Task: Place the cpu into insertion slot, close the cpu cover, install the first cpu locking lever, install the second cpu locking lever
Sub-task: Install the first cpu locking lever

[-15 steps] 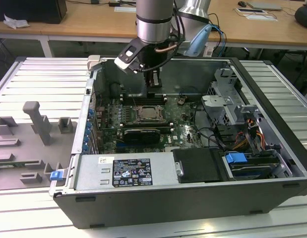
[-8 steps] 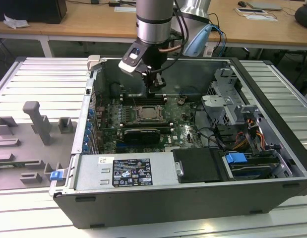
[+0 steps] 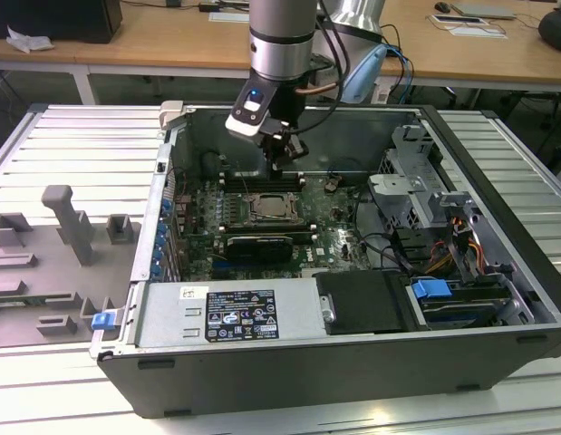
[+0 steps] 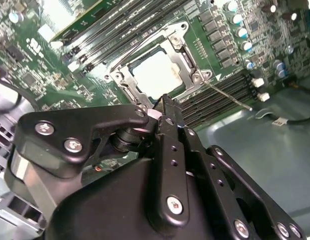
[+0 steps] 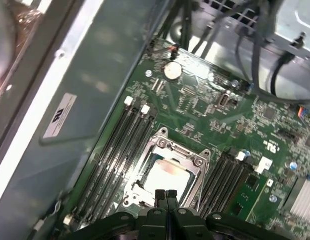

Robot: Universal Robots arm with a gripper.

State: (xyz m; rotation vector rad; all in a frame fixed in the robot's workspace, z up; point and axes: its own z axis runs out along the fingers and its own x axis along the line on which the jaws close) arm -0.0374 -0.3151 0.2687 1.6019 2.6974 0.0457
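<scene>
An open computer case (image 3: 498, 272) lies on its side, with a green circuit board (image 3: 330, 245) on its floor. The square socket (image 3: 275, 208) sits near the middle of that board, and the silvery chip (image 4: 155, 75) lies flat inside it, its pale top bright in both wrist views (image 5: 165, 175). The thin metal cover frame (image 4: 191, 75) rests around the chip's edges, its window leaving the top exposed. The black gripper (image 3: 278, 163) hangs above the socket, toward the socket's far-wall side in the exterior view. Its two fingertips are pressed together with nothing between them, and in the first wrist view the gripper (image 5: 164, 194) is poised over the socket's near rim, apart from the chip. In the second wrist view the gripper (image 4: 164, 100) points at the same rim. From one socket corner a thin wire lever (image 4: 227, 95) sticks out slantwise across the nearby memory slots (image 4: 220, 92). More memory slots (image 5: 119, 145) run along the socket's opposite side. A coin battery (image 5: 172, 70) lies beyond the socket, toward a bundle of dark cables (image 5: 255, 55). In the exterior view a long black card (image 3: 257, 245) lies just in front of the socket, a metal drive cage (image 3: 416, 181) stands to the socket's right, and a grey tray (image 3: 62, 245) sits outside the case, well left of the socket.
</scene>
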